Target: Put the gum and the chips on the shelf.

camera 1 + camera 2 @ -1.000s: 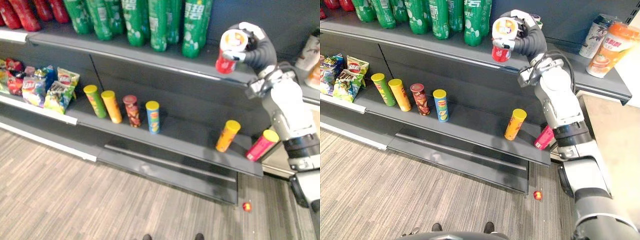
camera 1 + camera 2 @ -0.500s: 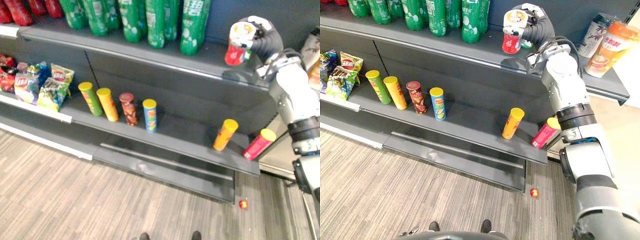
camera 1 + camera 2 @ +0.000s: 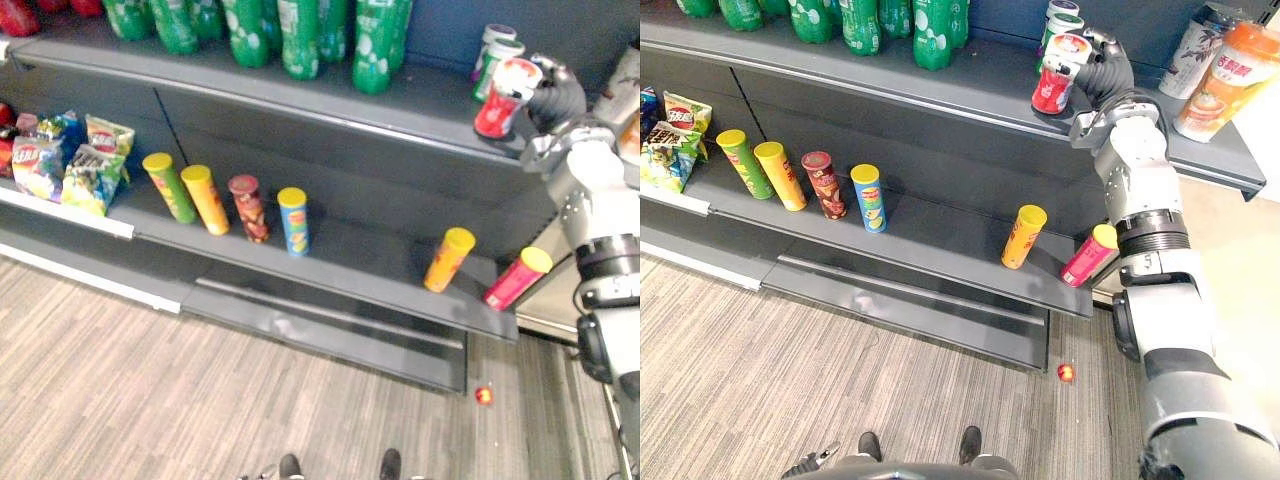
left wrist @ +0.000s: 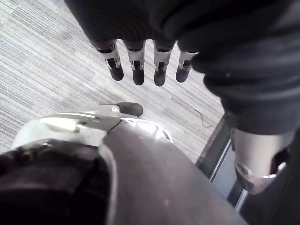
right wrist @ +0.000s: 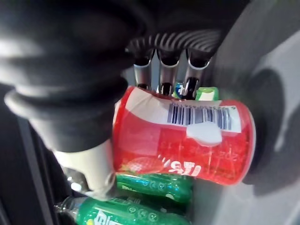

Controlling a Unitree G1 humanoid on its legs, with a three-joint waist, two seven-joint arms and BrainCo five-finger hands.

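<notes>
My right hand (image 3: 1103, 72) curled round red gum can (image 3: 1053, 78), upper right; seat base flat on shelf (image 3: 970, 82), clear of neighbouring cans (image 3: 1060, 16), then release.

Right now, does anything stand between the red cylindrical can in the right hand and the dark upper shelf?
Nothing visible does. The right hand holds the red cylindrical can at the front edge of the dark upper shelf. A green and a purple can stand close behind it and probably limit how deep it can go.
</notes>
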